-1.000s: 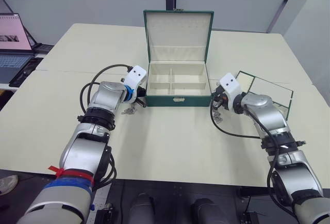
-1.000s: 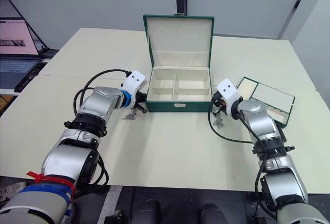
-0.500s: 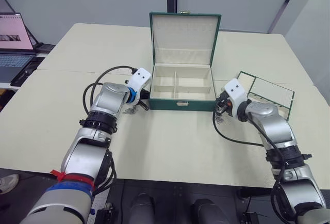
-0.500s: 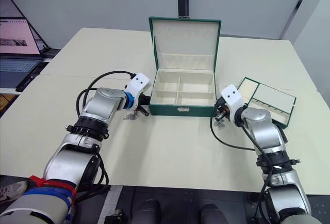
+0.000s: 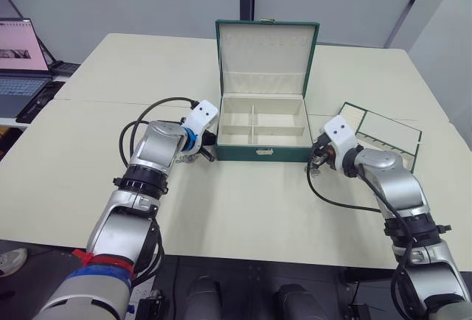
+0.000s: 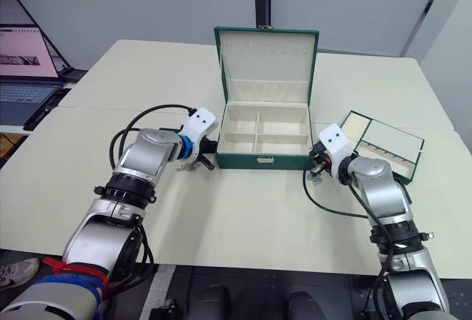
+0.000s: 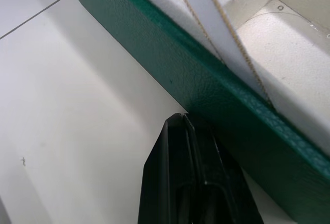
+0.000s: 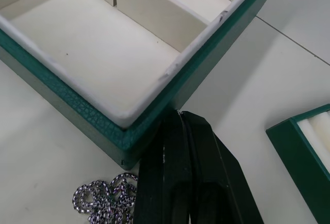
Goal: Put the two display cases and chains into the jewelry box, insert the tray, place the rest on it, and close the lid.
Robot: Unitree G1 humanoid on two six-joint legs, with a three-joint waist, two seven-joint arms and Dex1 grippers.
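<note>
The jewelry box (image 5: 243,153) stands open mid-table, its cream compartments bare and its lid (image 5: 267,51) upright behind. My left gripper (image 5: 209,153) is shut, its tip against the box's front left corner (image 7: 216,105). A bunch of chains (image 5: 187,158) lies on the table just left of it. My right gripper (image 5: 316,159) is shut too, its tip touching the front right corner (image 8: 170,92). Another chain (image 8: 105,201) lies beside its fingers. The tray (image 5: 387,124) sits on the table right of the box. The two display cases are out of view.
A laptop (image 5: 18,62) sits open on a side table at the far left. Black cables loop from both wrists over the table. A seam crosses the tabletop behind the left arm.
The jewelry box has slid to the right and slightly toward me. Both shut grippers moved with it and stay at its front corners.
</note>
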